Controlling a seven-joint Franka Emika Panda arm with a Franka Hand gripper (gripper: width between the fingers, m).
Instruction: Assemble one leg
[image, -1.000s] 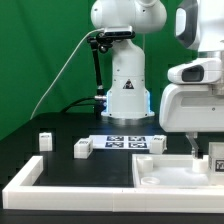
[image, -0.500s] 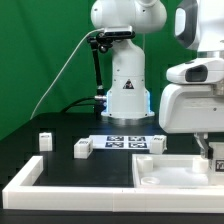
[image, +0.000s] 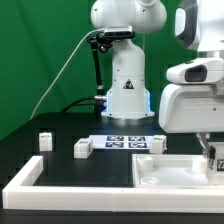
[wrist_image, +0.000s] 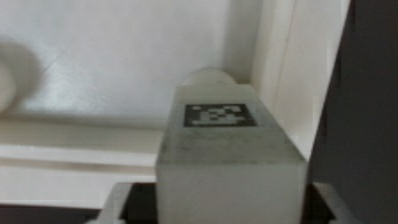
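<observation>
Gripping the leg lengthwise, gripper closed around it, upright above the panel

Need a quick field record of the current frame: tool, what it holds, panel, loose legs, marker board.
tool: at the exterior view's right edge, low over the panel; shut on a leg
held leg: upright between the fingers, tag facing the wrist camera
panel: flat on the table, raised rim
loose legs: three on the table
marker board: flat in front of the robot base
L-shaped bar: along the table's front edge
</observation>
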